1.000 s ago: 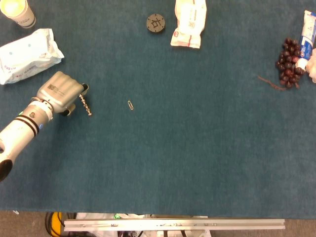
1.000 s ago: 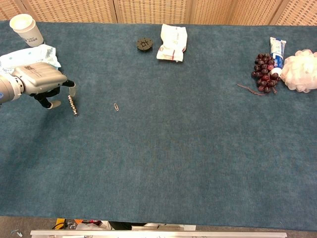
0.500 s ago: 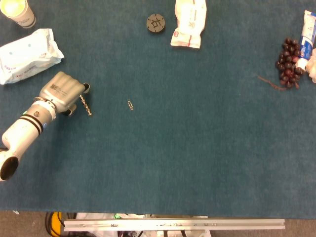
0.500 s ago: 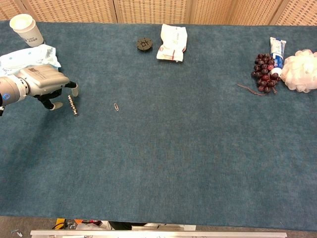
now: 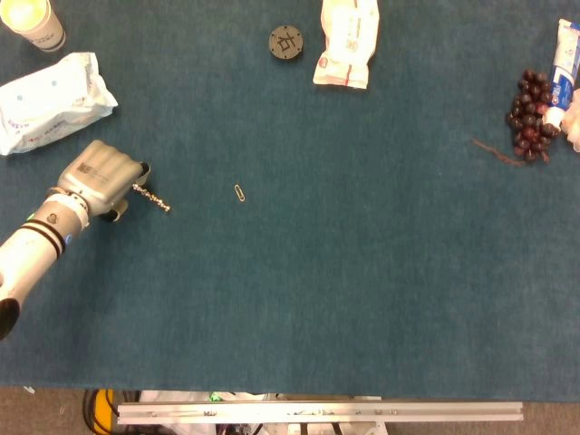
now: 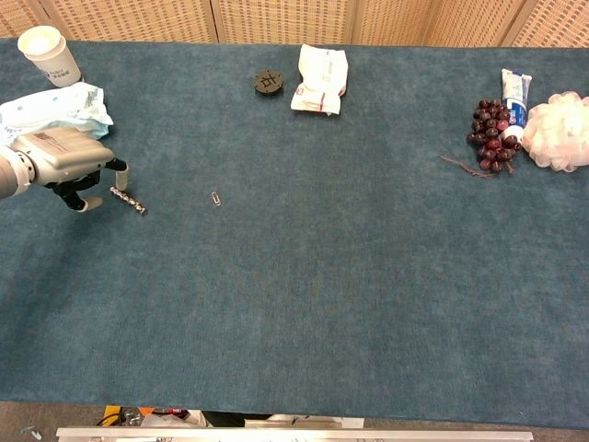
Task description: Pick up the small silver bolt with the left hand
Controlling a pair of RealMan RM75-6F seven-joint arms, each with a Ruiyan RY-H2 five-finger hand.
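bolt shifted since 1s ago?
Yes. The bolt has swung from near-upright to slanted; its upper end went left, away from the paper clip, with the left hand.

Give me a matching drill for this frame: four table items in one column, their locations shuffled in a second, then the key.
Items
1. small silver bolt
2. paperclip
3. grapes
4. paper cup

Places
A. far left corner
B. right side, beside the tube
C. at the left hand fingertips
D. lying alone, right of the bolt

Pairs: 1-C, 2-D, 3-B, 4-A
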